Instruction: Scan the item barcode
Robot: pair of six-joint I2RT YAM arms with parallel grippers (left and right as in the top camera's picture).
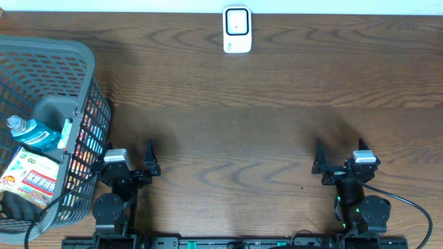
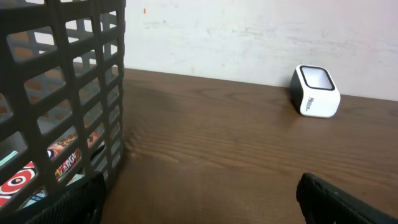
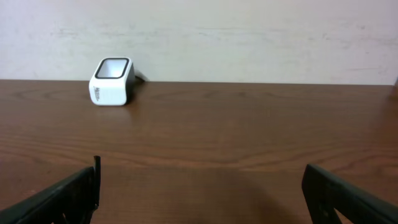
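As basket (image 1: 88, 69) screens items (image 1: 31, 176), details unclear

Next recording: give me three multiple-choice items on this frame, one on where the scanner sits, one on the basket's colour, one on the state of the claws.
1. Where on the table is the white barcode scanner?
A. at the near edge
B. at the far edge, near the middle
C. at the right-hand edge

2. What colour is the basket?
A. red
B. grey
C. white

3. How do the left claw and right claw stand?
A. both shut
B. left shut, right open
C. both open, empty

1 B: the overhead view shows it against the far edge.
2 B: its mesh walls are dark grey.
3 C: each wrist view shows fingers wide apart with nothing between.
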